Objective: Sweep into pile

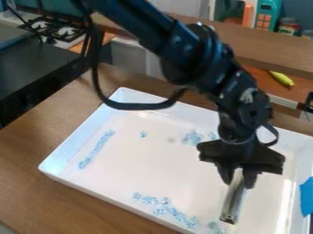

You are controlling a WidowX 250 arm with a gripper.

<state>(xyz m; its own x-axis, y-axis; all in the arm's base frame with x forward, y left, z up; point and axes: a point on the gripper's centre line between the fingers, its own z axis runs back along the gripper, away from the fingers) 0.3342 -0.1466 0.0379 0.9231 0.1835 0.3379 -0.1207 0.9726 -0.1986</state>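
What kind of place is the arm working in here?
Probably a toy kitchen set up in a lab or workroom: a small stove with burners, a toy-like banana, and a white tray on a wooden table.

No readable text, brands, numbers or signs. Jar (288,27) just beside the teal toy (271,6), to its right in the view: label-like patches, print too small to make out. Orange keys on the teal toy: no digits legible.
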